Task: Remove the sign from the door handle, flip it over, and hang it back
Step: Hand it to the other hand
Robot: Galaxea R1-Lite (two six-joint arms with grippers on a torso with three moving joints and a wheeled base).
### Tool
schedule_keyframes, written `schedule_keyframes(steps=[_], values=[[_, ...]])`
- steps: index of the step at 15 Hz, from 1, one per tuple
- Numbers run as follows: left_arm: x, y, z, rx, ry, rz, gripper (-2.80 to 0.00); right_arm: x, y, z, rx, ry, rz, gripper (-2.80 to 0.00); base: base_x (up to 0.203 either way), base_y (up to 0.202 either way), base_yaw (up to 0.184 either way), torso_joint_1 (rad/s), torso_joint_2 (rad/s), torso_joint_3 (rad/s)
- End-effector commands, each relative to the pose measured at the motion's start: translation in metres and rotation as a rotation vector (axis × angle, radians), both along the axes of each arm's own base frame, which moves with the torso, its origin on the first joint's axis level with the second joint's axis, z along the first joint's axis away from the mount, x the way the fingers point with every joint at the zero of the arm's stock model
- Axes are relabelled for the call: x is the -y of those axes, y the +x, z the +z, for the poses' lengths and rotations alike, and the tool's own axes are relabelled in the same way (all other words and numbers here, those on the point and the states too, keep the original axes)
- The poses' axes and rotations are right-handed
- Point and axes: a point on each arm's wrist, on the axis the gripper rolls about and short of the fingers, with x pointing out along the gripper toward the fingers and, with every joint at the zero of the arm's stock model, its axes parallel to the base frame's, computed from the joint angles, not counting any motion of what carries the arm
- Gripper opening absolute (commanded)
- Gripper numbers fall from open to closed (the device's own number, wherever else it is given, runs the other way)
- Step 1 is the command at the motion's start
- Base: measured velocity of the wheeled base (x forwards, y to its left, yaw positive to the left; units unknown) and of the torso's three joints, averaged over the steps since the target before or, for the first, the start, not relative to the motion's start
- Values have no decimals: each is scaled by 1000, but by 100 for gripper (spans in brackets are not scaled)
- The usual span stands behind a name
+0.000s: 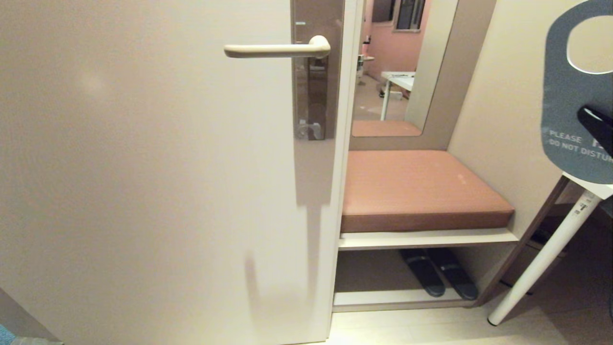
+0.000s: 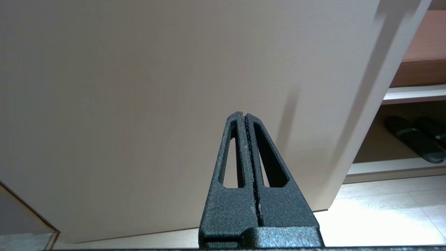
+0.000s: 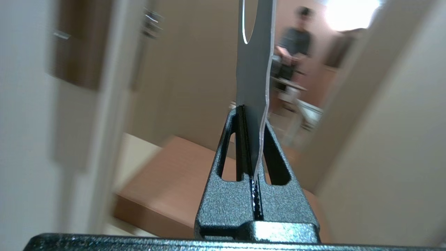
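The sign hangs in the air at the far right of the head view, off the handle, its blue "PLEASE DO NOT DISTURB" face toward me and its oval hole uppermost. My right gripper is shut on the sign's lower end, seen edge-on in the right wrist view; only one black finger shows in the head view. The cream door handle stands bare on its brown-grey plate, well to the left of the sign. My left gripper is shut on nothing, low before the door.
The pale door fills the left. Right of it is a padded bench over a shelf with dark slippers, a mirror above. A white table leg slants at the right. A person shows in the right wrist view.
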Motion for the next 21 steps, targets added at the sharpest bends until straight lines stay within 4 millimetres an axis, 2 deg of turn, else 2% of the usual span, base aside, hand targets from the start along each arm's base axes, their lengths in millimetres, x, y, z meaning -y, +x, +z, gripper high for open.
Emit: schedule_keyframes(steps=[1,4,8,9,12,14,21], values=[[0,0,0,-1,0,0,-280,15,-21,-7,30,6,-67,-280,0,0,0,0,0,0],[0,0,0,-1,0,0,-280,30,-45,-40,-33,-13,-151,-280,0,0,0,0,0,0],[0,0,0,-1,0,0,-280,37,-75,-96,-128,-37,-166,-280,0,0,0,0,0,0],[0,0,0,-1,0,0,-280,38,-83,-104,-139,-37,-155,-280,0,0,0,0,0,0],[0,0,0,-1,0,0,-280,39,-99,-123,-234,-36,-106,-280,0,0,0,0,0,0],[0,0,0,-1,0,0,-280,40,-108,-134,-299,25,-102,-280,0,0,0,0,0,0],[0,0,0,-1,0,0,-280,40,-135,-165,-391,91,-117,-280,0,0,0,0,0,0]])
